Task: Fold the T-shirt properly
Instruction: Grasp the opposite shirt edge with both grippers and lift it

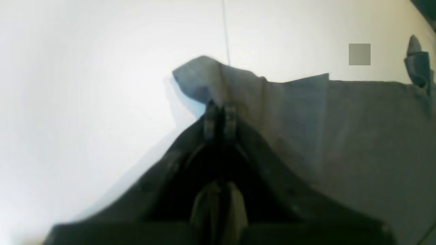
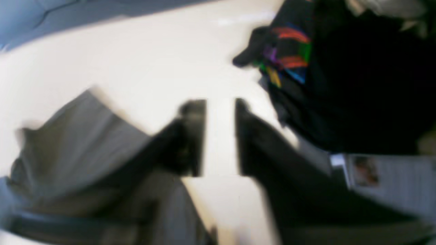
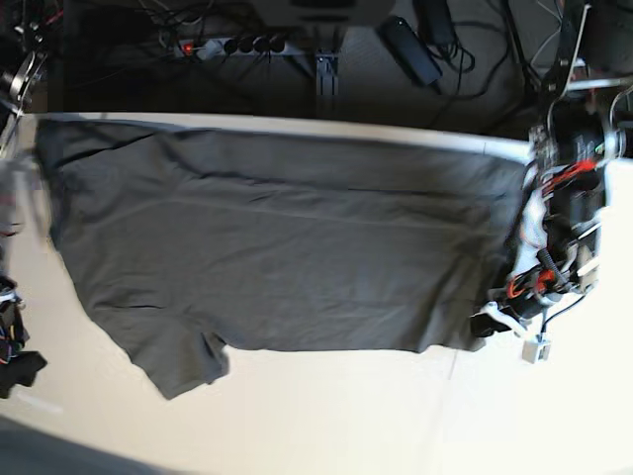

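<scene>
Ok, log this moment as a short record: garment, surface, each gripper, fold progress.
garment: dark grey T-shirt, spread mostly flat, one sleeve sticking out at the near left of the base view
surface: pale table
left gripper: shut on a corner of the T-shirt, at the base view's right
right gripper: nearly closed, nothing between its fingers, above the table beside the T-shirt
fold progress: one edge doubled over in the left wrist view; the far side already folded in; the near-left sleeve not yet folded

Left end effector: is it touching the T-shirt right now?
Touching. In the left wrist view the left end effector is closed on a raised corner of the T-shirt, cloth bunched at its tips.
</scene>
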